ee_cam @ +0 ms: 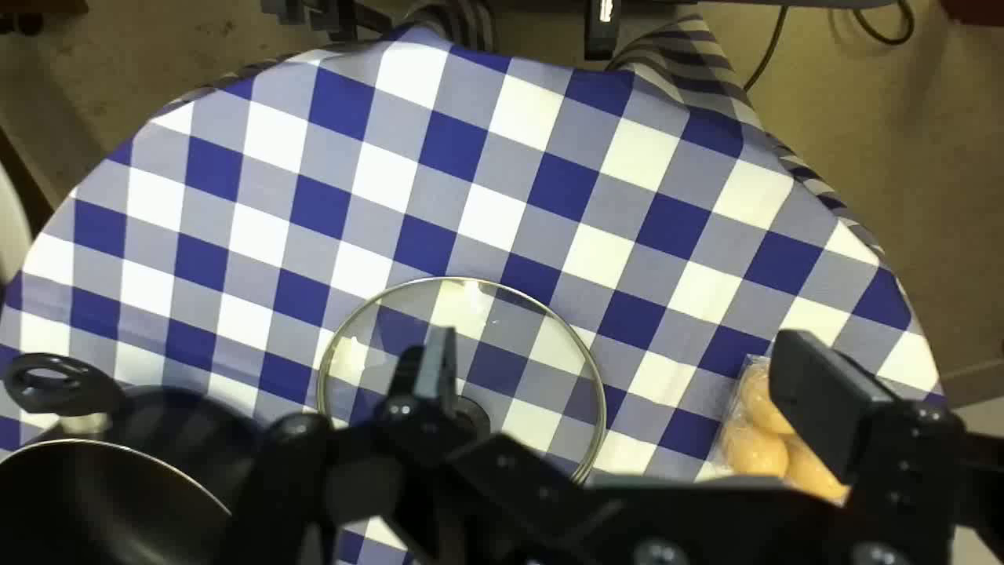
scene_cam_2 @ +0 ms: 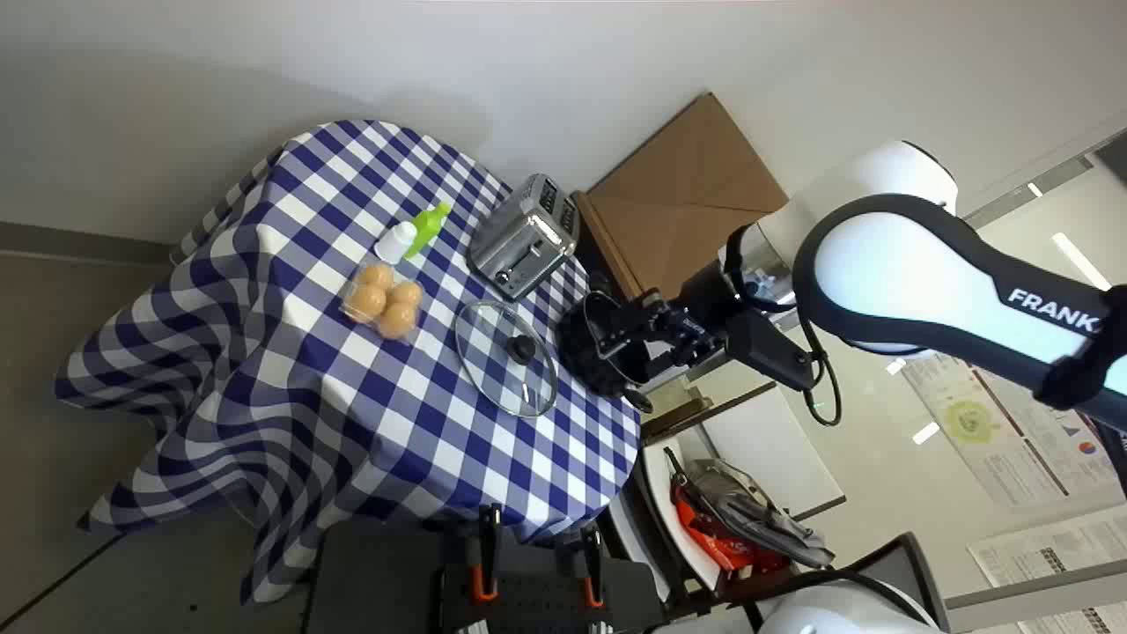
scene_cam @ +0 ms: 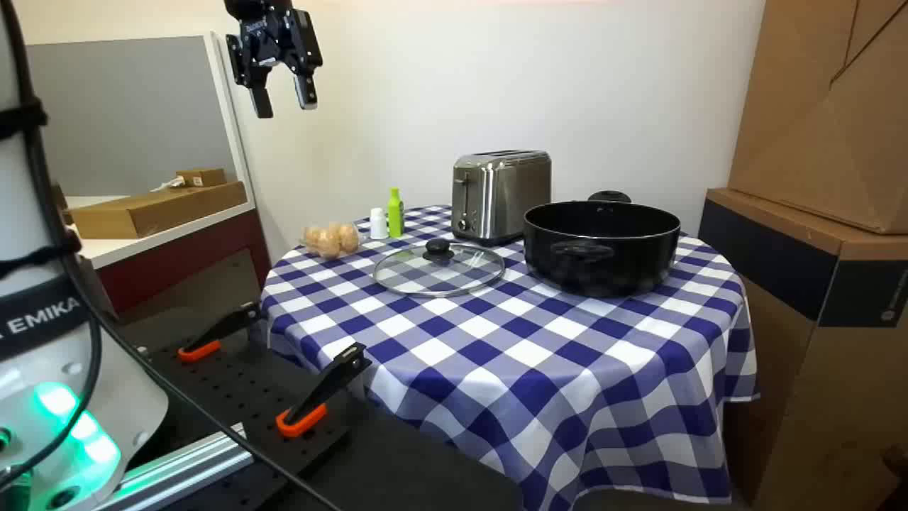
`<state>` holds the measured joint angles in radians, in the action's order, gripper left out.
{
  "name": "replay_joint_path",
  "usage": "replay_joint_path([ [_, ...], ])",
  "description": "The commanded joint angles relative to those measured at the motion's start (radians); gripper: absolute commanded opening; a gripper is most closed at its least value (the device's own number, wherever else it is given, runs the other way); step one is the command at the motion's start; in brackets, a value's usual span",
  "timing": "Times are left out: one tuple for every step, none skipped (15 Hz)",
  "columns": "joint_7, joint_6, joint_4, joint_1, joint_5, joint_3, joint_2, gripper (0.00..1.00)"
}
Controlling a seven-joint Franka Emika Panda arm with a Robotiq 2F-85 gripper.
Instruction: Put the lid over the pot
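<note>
The clear glass lid (scene_cam: 464, 273) lies flat on the checkered tablecloth, its dark knob upward; it also shows in an exterior view (scene_cam_2: 493, 363) and the wrist view (ee_cam: 518, 369). The black pot (scene_cam: 603, 259) stands upright beside it, uncovered; the gripper partly covers it in an exterior view (scene_cam_2: 577, 352), and the wrist view (ee_cam: 102, 510) shows part of it at lower left. My gripper (scene_cam: 285, 104) is open and empty, high above the table. In the wrist view the fingers (ee_cam: 616, 353) are wide apart; the left finger overlaps the lid and partly hides its knob.
A steel toaster (scene_cam: 502, 195) stands behind the lid, close to the pot. A clear pack of eggs (scene_cam: 331, 240), a white bottle (scene_cam: 379, 223) and a green bottle (scene_cam: 395, 213) are at the lid's far side from the pot. Cardboard boxes (scene_cam: 816, 142) stand beyond the table's edge.
</note>
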<state>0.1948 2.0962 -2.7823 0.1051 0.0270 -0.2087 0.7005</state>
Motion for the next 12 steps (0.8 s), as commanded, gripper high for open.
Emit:
replay_joint_path([
  [0.005,-0.003,0.001,0.008,-0.006,0.008,-0.002,1.0],
  [0.012,0.008,0.008,-0.006,-0.018,0.005,-0.02,1.0],
  [0.008,0.028,0.014,-0.018,-0.03,0.009,-0.037,1.0],
  [0.005,0.052,0.022,-0.034,-0.047,0.013,-0.061,1.0],
  [-0.002,0.073,0.035,-0.05,-0.061,0.023,-0.091,1.0],
  [-0.003,0.106,0.051,-0.074,-0.083,0.031,-0.128,1.0],
  [-0.006,0.138,0.064,-0.091,-0.102,0.041,-0.162,1.0],
  [-0.003,0.179,0.087,-0.118,-0.131,0.047,-0.213,1.0],
  [-0.004,0.223,0.106,-0.135,-0.15,0.056,-0.261,1.0],
  [-0.008,0.268,0.133,-0.153,-0.175,0.065,-0.322,1.0],
  [-0.003,0.309,0.161,-0.17,-0.202,0.067,-0.38,1.0],
  [-0.01,0.336,0.194,-0.179,-0.222,0.074,-0.438,1.0],
])
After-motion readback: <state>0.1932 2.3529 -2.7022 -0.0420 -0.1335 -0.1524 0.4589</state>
